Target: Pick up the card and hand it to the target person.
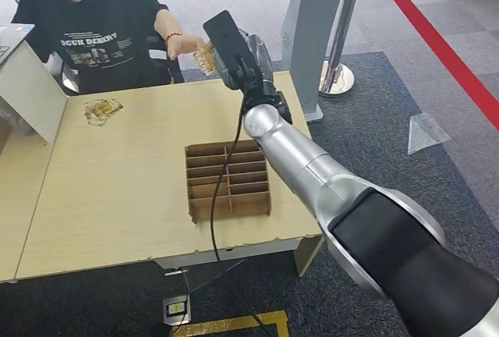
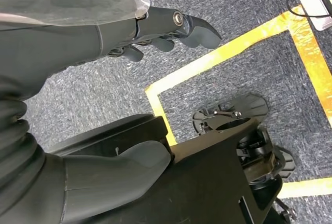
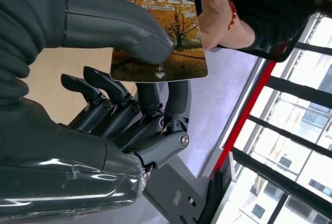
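Observation:
The card (image 3: 184, 32), printed HOTEL over an autumn tree, is pinched between the thumb and fingers of my right hand (image 3: 129, 105). In the head view my right hand (image 1: 238, 52) is stretched over the table's far edge, and the card (image 1: 205, 58) sticks out toward a seated person in a black T-shirt (image 1: 97, 37). The person's hand (image 1: 189, 44) reaches the card's far end, and up close the person's hand (image 3: 217, 11) has fingers on that edge. My left hand (image 2: 129, 94) hangs over the floor, holding nothing, fingers apart from the thumb.
A brown cardboard divider tray (image 1: 228, 179) lies on the wooden table (image 1: 118, 196) under my right arm. More cards (image 1: 101, 109) lie near the person, beside a white stand (image 1: 30, 91). A black cable hangs from my arm. A stanchion base (image 1: 337, 78) stands behind the table.

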